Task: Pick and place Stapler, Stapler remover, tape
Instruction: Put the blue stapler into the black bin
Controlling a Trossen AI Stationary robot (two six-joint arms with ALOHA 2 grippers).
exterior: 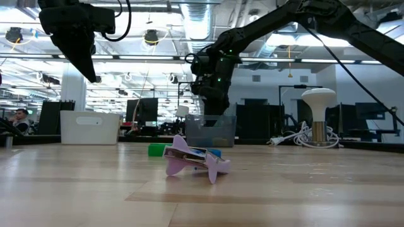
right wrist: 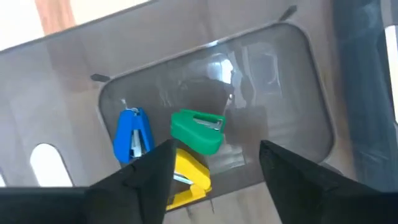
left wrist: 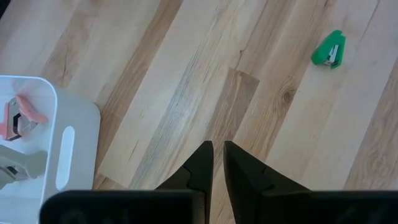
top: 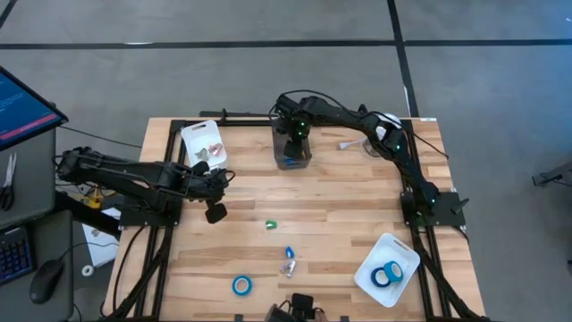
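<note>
My right gripper (right wrist: 214, 171) is open above the clear grey bin (top: 292, 150) at the table's far middle; blue (right wrist: 132, 135), green (right wrist: 198, 130) and yellow (right wrist: 186, 177) staplers lie on its floor. My left gripper (left wrist: 217, 163) is shut and empty above the bare wood at the left (top: 215, 211). A small green stapler (top: 271, 224) lies at the table's middle and also shows in the left wrist view (left wrist: 329, 50). A lilac stapler remover (exterior: 192, 161) and a small blue piece (top: 288, 254) lie nearer the front. One blue tape roll (top: 241, 284) lies flat near the front edge.
A white tray (top: 204, 143) at the far left holds stapler removers, one of them pink (left wrist: 22, 115). A white tray (top: 402, 255) at the near right holds two blue tape rolls (top: 387, 275). A white round-topped object (exterior: 319, 120) with a cable stands at the far right. A dark object (top: 299, 307) sits at the front edge.
</note>
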